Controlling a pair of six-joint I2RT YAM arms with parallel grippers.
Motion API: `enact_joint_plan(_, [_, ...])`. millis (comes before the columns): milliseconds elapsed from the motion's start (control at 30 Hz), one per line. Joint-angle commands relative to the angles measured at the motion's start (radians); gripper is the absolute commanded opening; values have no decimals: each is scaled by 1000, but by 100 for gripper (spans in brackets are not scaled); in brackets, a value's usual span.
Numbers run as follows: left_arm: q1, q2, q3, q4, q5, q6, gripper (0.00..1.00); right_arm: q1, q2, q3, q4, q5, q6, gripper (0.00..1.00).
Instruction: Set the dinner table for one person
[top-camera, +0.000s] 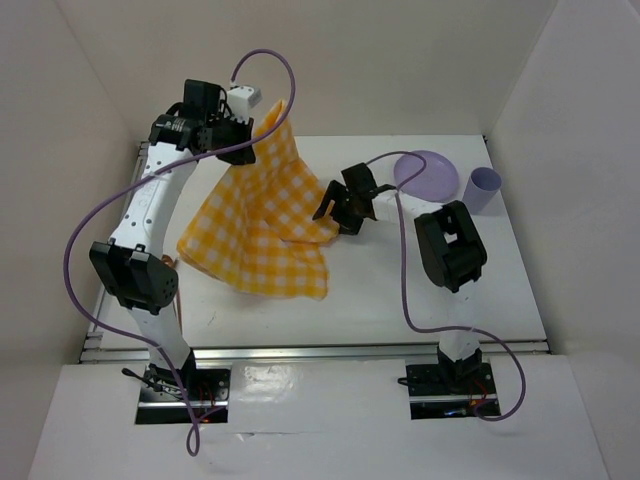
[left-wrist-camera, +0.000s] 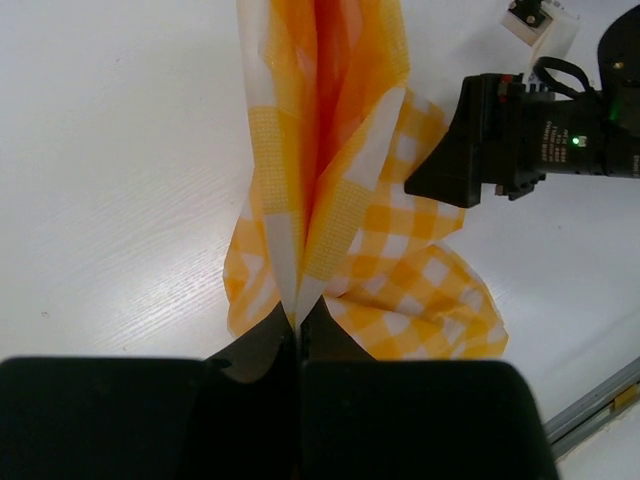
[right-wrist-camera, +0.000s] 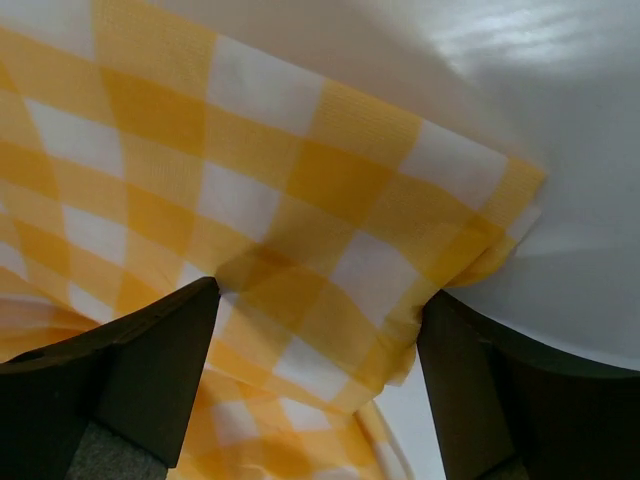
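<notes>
A yellow-and-white checked cloth (top-camera: 262, 225) hangs in a peak over the white dinner table (top-camera: 400, 290). My left gripper (top-camera: 248, 140) is shut on the cloth's top fold, raised at the back left; in the left wrist view the cloth (left-wrist-camera: 340, 150) drapes down from the pinched jaws of the left gripper (left-wrist-camera: 298, 315). My right gripper (top-camera: 335, 213) stands open at the cloth's right corner. In the right wrist view that corner (right-wrist-camera: 300, 190) lies between the wide-apart fingers of the right gripper (right-wrist-camera: 320, 295), with the right finger (right-wrist-camera: 470, 370) close to the cloth's hem.
A purple plate (top-camera: 428, 172) and a lilac cup (top-camera: 484, 188) sit at the back right of the table. White walls close in the back and sides. A metal rail (top-camera: 330, 350) runs along the near edge.
</notes>
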Motion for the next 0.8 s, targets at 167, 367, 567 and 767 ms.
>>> enact_joint_plan(167, [26, -37, -12, 54, -1, 24, 0, 4, 96, -20, 53, 40, 91, 27])
enact_joint_plan(367, [59, -91, -33, 44, 18, 36, 0, 4, -37, 6, -26, 198, -9, 0])
enact_joint_plan(567, [59, -241, -100, 23, 47, 64, 0, 63, -466, -94, -68, 431, -186, 0])
enact_joint_plan(767, [59, -437, -272, 29, 185, 55, 0, 188, -815, -198, -154, 536, -222, 0])
